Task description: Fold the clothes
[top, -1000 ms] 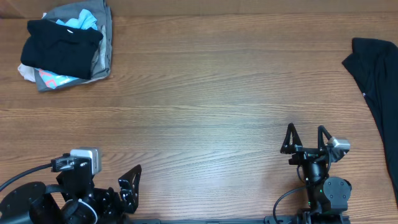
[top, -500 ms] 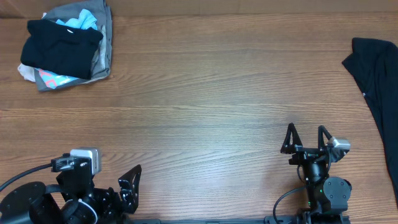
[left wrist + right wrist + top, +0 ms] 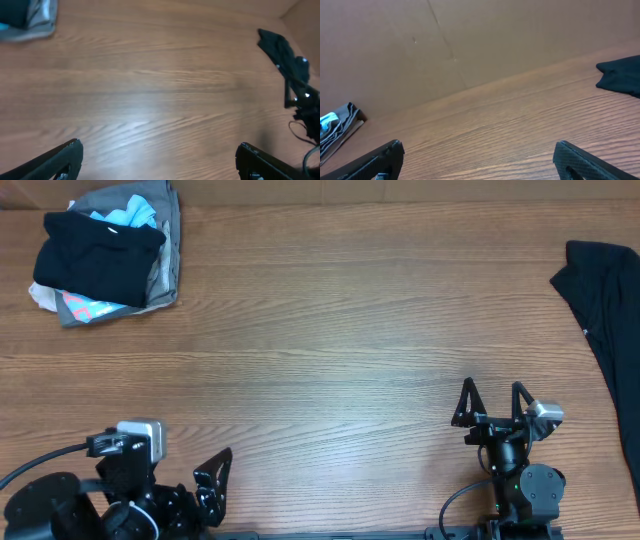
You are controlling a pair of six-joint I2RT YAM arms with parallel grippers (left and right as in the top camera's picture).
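Awaiting pickup at worktop point(image 3: 330, 350) right edge: unfolded black fabric T-shirt point(image 3: 608, 310). Idling nearside, jaws spread: left gripper point(image 3: 160, 151), right gripper point(image 3: 492, 386).

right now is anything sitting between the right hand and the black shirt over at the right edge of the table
Nothing visible. Only bare table lies between the open right hand and the black T-shirt, which sits off to that hand's right. The pile of clothes is in the far left corner, well clear of that path.
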